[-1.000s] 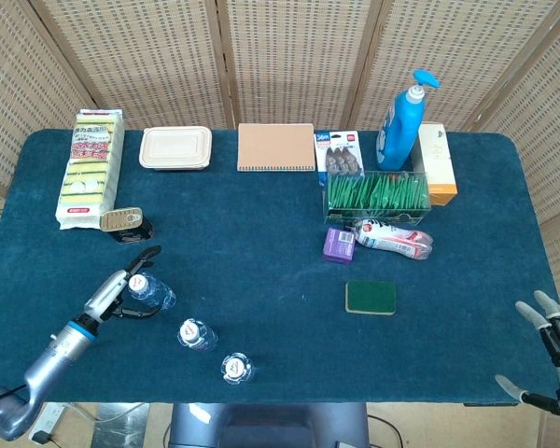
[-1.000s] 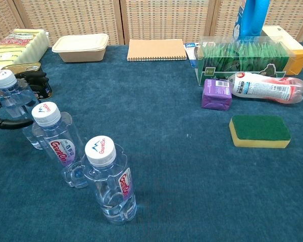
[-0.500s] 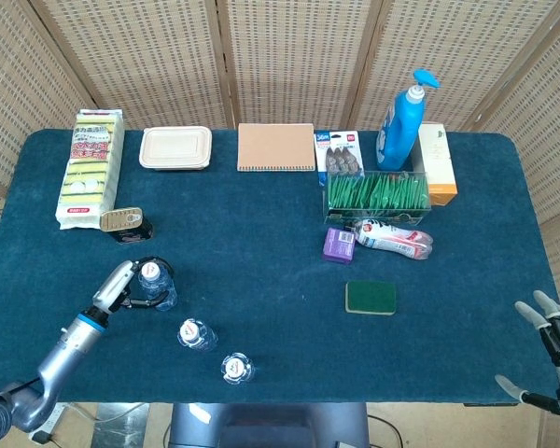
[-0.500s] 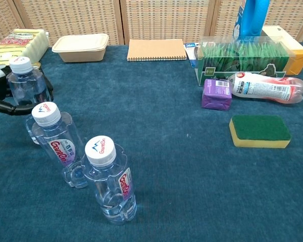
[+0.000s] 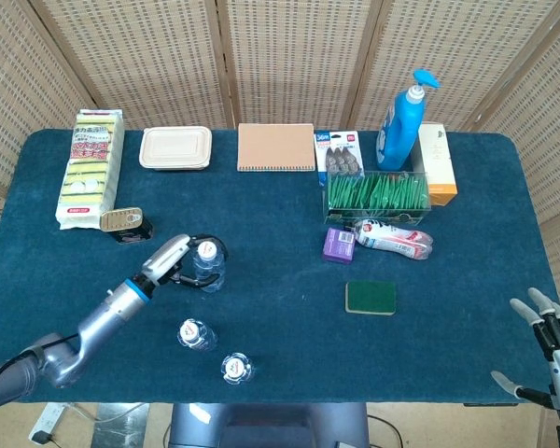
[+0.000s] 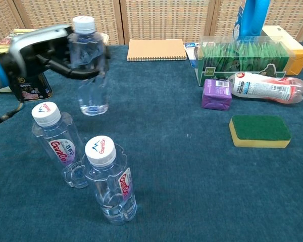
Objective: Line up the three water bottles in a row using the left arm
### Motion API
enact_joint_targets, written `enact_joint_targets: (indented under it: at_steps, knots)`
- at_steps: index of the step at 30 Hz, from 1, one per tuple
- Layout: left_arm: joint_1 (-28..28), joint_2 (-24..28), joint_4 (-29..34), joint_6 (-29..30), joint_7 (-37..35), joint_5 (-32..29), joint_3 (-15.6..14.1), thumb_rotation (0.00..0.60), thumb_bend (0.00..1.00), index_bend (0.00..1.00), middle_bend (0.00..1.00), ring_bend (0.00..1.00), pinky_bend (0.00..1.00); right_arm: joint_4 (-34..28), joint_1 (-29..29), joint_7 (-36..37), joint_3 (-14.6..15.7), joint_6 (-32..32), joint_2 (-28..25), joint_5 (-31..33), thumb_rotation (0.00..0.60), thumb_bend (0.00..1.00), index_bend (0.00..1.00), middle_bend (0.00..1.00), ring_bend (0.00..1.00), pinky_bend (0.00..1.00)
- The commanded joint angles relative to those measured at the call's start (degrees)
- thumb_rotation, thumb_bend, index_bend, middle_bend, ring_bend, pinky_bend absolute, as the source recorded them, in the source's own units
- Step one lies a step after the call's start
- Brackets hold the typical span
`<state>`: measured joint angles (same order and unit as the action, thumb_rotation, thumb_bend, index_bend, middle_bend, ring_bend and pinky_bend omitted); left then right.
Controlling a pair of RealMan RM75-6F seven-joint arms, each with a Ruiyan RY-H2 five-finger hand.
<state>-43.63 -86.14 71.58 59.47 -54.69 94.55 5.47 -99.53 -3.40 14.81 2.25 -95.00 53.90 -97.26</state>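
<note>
Lifted and carried right since the earlier frames, the third bottle (image 6: 91, 65) now hangs upright in your left hand (image 6: 45, 50), fingers wrapped around its upper body, its base apparently clear of the blue table (image 5: 261, 243). You have it close behind the other 2 bottles, the middle bottle (image 6: 55, 143) and the near bottle (image 6: 111, 179), which stand side by side near the front-left edge. Your right hand (image 5: 546, 331) hovers at the near right corner, fingers spread, holding nothing.
</note>
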Motion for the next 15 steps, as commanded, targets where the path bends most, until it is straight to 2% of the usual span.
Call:
enact_joint_targets:
  at_steps: [1, 8, 15]
  knots:
    - [-4.51, -0.83, 0.40, -2.75, 1.56, 1.33, 1.57, 0.600, 0.38, 0.48, 0.51, 0.36, 0.49, -0.35, 0.35, -0.91, -0.54, 0.82, 0.32, 1.10, 0.600, 0.00, 0.11, 0.00, 0.00, 0.00]
    - [-11.53, -4.48, -4.29, -4.19, 2.36, 5.41, 1.06, 0.600, 0.37, 0.48, 0.51, 0.36, 0.49, -1.20, 1.17, -3.17, -1.45, 3.15, 0.94, 3.92, 0.600, 0.00, 0.11, 0.00, 0.00, 0.00]
    - [-17.45, -10.21, -11.52, -8.30, -2.97, 3.91, 1.05, 0.600, 0.37, 0.48, 0.51, 0.36, 0.49, -2.26, 1.66, -5.38, -2.23, 4.62, 1.53, 6.12, 0.600, 0.00, 0.11, 0.00, 0.00, 0.00]
